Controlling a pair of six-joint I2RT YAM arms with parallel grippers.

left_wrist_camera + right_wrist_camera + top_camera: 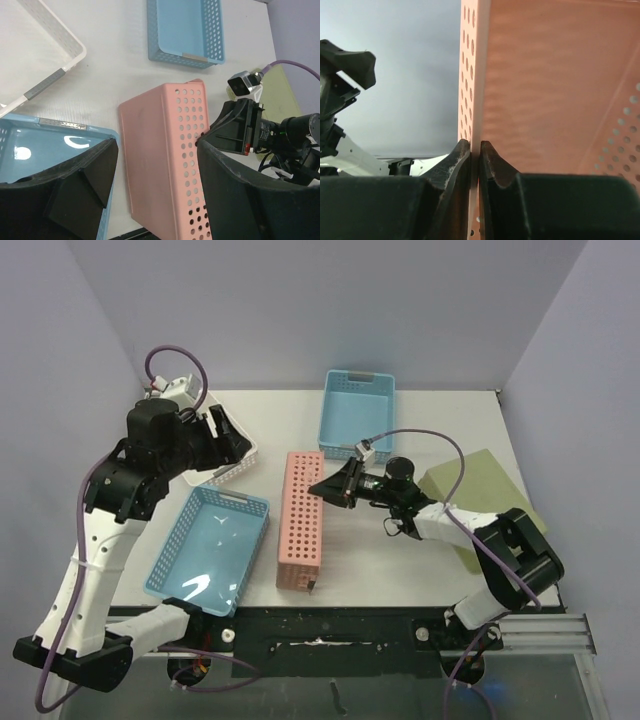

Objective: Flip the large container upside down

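Showed pink basket (302,520) tipped onto its long side near the middle of the tabletop (450,430). Clamped right tool (475,150) on its perforated wall (fingers (455,165) pinched narrow). Held left tool (156,145) spread wide, apart from it.

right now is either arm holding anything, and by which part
The right end effector is shut on the pink container, pinching the edge of a perforated side wall. The left end effector is open, holding nothing.

Long container (302,525) mid-table, wide basket (168,550) left, small bin (331,415) behind, flat pad (482,485) right
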